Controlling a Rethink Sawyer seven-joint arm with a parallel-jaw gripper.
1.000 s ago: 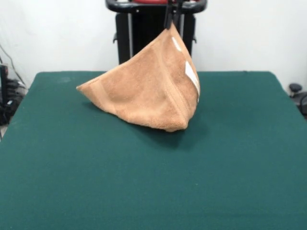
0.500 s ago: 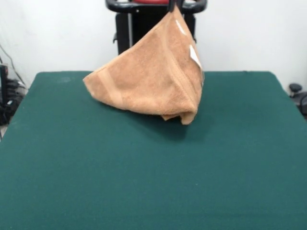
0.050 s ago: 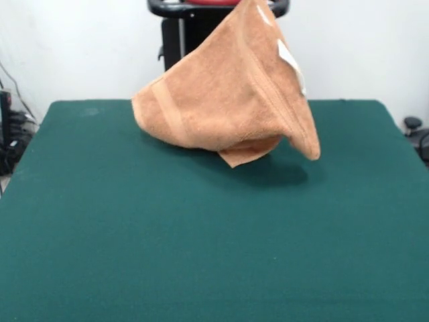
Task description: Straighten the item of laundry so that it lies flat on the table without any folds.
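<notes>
The towel point(image 3: 228, 100) is hanging in the air over the far middle of the green surface point(image 3: 201, 255), drawn up to a peak that is running out of the front view at the top edge. It is spreading downward like a tent, with one woven band showing as a paler stripe down its left part and another running along the right-hand fold. Its left corner is sitting lowest on that side, close above the surface near the far edge; whether it is touching cannot be told. Two loose corners are dangling at the lower right, one pointing down at the middle and one swinging out farther right, the middle one still touching the surface and the right one clear of it, with a dark shadow lying under them.

A white label point(image 3: 289, 59) is showing on the right-hand fold, and a smaller white patch is sitting higher up near the peak. No writing on either can be read.

The hand is not showing: the peak of the towel is covering or leaving the frame where it would be, but it is closed and gripping the towel there
</notes>
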